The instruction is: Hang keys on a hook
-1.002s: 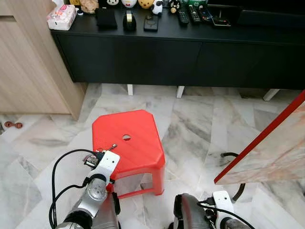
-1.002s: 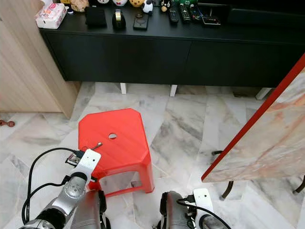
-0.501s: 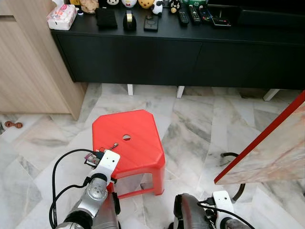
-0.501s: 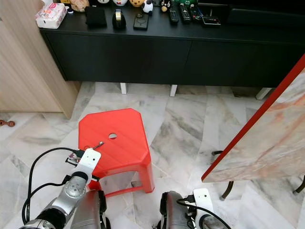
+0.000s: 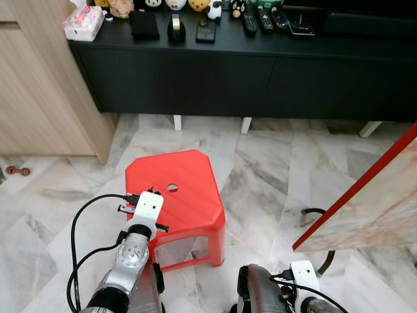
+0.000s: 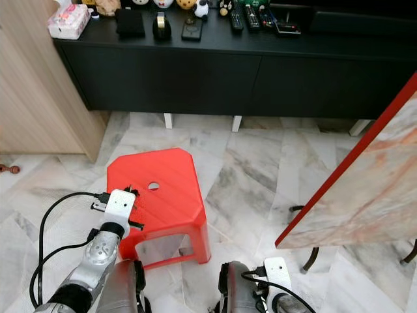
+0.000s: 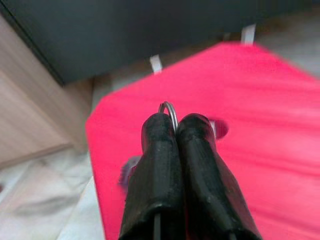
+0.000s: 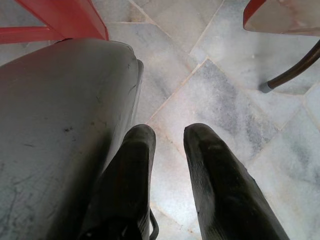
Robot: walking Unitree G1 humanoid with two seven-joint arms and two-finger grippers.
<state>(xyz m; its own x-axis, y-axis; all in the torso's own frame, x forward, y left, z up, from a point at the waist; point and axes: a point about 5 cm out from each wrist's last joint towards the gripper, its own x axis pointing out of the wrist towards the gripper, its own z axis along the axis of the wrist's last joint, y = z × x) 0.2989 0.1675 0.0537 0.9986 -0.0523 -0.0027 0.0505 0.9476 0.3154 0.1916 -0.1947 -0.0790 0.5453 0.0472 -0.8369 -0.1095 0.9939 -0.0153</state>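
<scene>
The right end effector hangs low over the marble floor, fingers apart. The left end effector is clamped on a key ring above the red stool; beyond stands a black cabinet

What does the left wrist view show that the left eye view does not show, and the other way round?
The left wrist view shows the left pincer from close by: its two black fingers are pressed together on a thin metal key ring that sticks out between the tips.

The left eye view shows the wider room: the black cabinet with remote controls and a tissue pack on top, the marble floor, and the idle right arm low down.

Both show the red stool below the left pincer, and the wooden panel beside the cabinet.
</scene>
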